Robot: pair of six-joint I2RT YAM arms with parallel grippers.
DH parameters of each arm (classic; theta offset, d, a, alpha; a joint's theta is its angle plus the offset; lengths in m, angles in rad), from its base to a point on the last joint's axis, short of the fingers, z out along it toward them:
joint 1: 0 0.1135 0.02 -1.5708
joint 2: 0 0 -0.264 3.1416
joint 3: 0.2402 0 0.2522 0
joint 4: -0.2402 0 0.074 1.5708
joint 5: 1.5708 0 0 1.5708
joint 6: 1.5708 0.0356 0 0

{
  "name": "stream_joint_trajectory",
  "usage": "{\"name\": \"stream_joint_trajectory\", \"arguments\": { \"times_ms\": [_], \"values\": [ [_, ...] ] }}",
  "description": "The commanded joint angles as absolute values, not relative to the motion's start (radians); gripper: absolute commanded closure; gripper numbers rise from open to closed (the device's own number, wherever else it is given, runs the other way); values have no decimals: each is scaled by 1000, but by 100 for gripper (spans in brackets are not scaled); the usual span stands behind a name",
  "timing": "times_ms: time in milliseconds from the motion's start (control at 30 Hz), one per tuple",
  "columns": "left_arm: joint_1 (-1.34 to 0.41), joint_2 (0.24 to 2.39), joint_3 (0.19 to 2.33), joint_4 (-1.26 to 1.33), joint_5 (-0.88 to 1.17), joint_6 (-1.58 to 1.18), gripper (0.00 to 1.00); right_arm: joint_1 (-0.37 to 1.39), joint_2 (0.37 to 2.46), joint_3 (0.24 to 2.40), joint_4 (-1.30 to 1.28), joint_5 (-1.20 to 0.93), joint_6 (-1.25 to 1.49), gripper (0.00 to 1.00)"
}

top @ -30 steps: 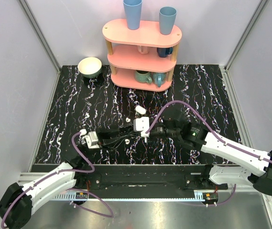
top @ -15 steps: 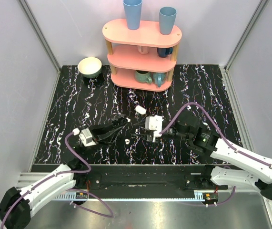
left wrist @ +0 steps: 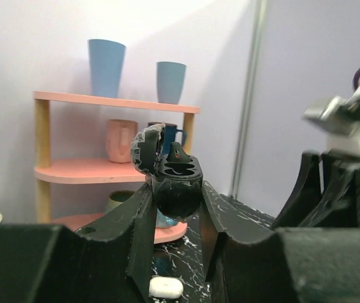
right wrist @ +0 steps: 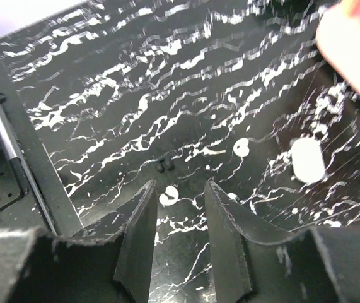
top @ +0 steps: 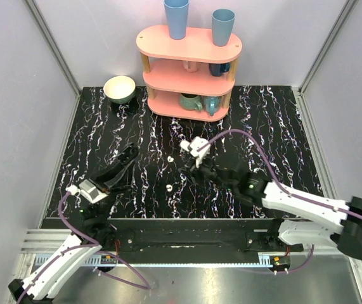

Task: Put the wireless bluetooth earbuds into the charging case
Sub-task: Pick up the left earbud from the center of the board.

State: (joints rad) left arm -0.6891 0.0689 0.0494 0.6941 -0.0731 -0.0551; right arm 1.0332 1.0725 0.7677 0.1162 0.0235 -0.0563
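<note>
Clamping the open dark charging case (left wrist: 178, 172), left gripper (left wrist: 174, 197); right gripper (right wrist: 180, 187) part-open, empty

**Room right of the shelf, a crowd before it**

Before the pink shelf (top: 189, 69) the right claw (right wrist: 180, 189) hangs, jaws parted, above two earbuds (right wrist: 241, 147) on the bench (top: 276, 120). Front-left of the shelf the left claw (left wrist: 174, 189), clamped on a dark open case (left wrist: 172, 173), blocks passage. A bowl (top: 120, 88) sits just left of the shelf. Just right of the shelf the bench lies bare.

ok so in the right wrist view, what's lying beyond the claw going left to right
earbud → second earbud → white oval object → pink shelf edge
</note>
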Motion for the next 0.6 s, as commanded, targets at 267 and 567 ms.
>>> {"name": "stream_joint_trajectory", "arguments": {
  "times_ms": [267, 567],
  "values": [
    [-690, -143, -6, 393, -241, -8, 100, 1031, 1526, 1035, 15, 63, 356, 57],
    [-690, -156, 61, 304, -264, 23, 100, 1031, 1742, 1097, 117, -63, 587, 60]
  ]
}}
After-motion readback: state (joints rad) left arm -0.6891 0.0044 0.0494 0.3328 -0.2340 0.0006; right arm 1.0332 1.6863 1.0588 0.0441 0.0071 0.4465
